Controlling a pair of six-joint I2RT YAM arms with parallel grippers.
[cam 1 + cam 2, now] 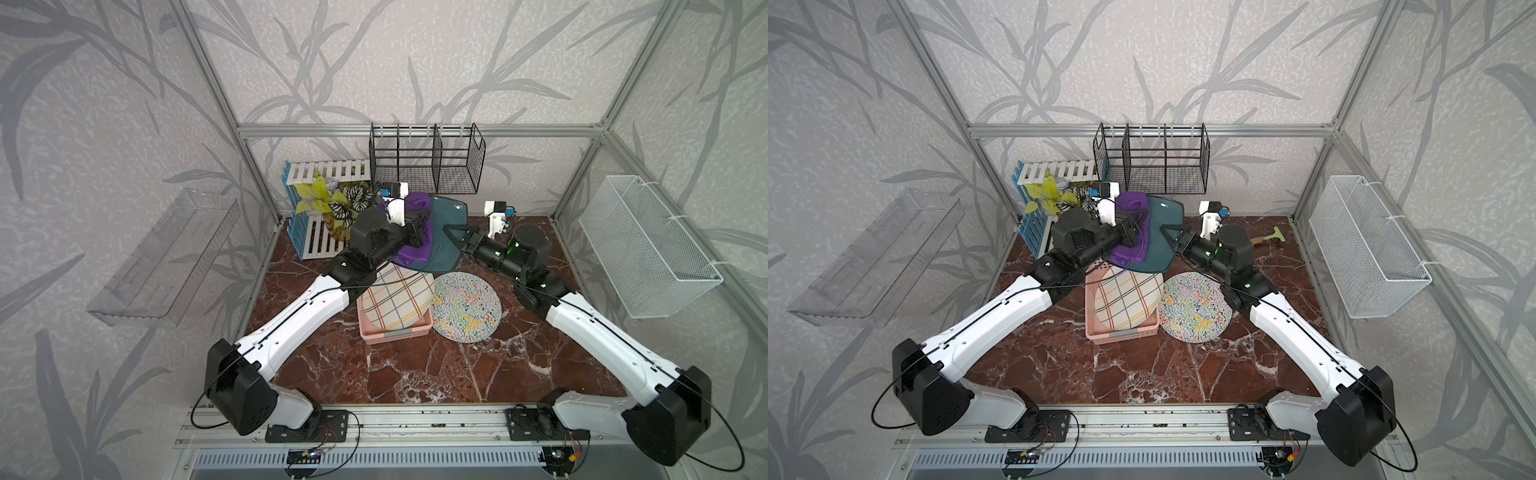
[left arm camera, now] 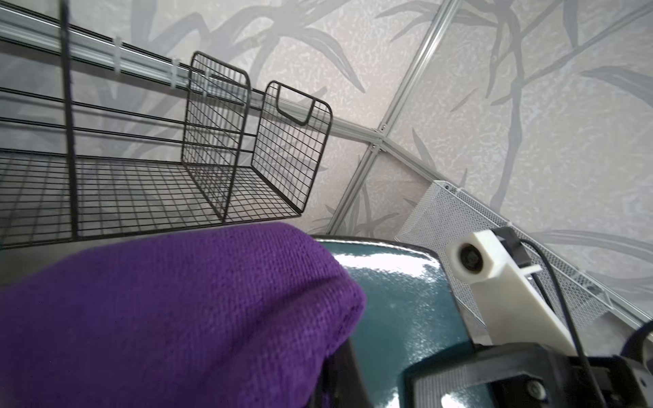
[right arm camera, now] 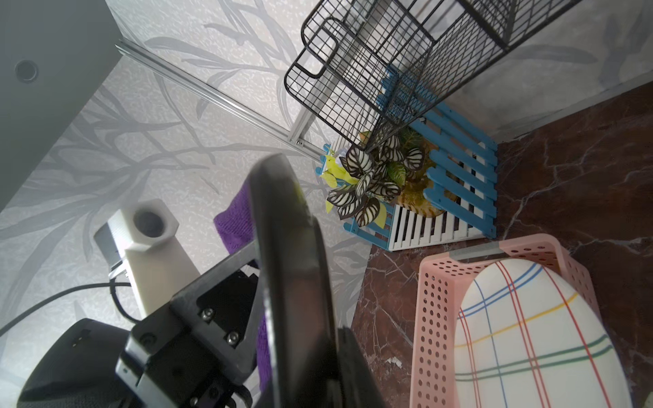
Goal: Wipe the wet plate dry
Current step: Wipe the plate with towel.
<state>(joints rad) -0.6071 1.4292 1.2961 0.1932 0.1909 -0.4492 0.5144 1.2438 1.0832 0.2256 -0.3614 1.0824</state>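
Both top views show the right gripper [image 1: 455,237] [image 1: 1169,235] grasping the rim of the dark teal glazed plate [image 1: 446,212] [image 1: 1167,210]. The plate is held off the table, tilted steeply, above the far end of the pink perforated plastic basket [image 1: 390,334] [image 1: 1121,332]. The left gripper [image 1: 419,232] [image 1: 1129,232] is clenched on the purple microfibre cloth [image 1: 415,201] [image 1: 1133,203], which lies against the plate face.

Surroundings, referenced to the basket:
- Inside it: a white oval plate with coloured check lines [image 1: 395,299], leaning on the rim.
- Just beside it, toward the right arm: a round disc with a multicolour squiggle pattern [image 1: 465,307], flat on the marble table [image 1: 415,374].
- Beyond its far left corner: a blue-and-white slatted crate [image 1: 320,241] with leafy plants [image 1: 332,199].
- Beyond and above it: a black wire rack [image 1: 424,166] on the back rail.

Obstructions and limits:
- The cloth covers the left fingertips in the left wrist view.
- The left arm and the plate overlap the basket's far end.
- The right wrist view shows the plate [image 3: 293,265] edge-on and blurred.
- Glare on the plate [image 2: 406,300] prevents telling wet from dry.
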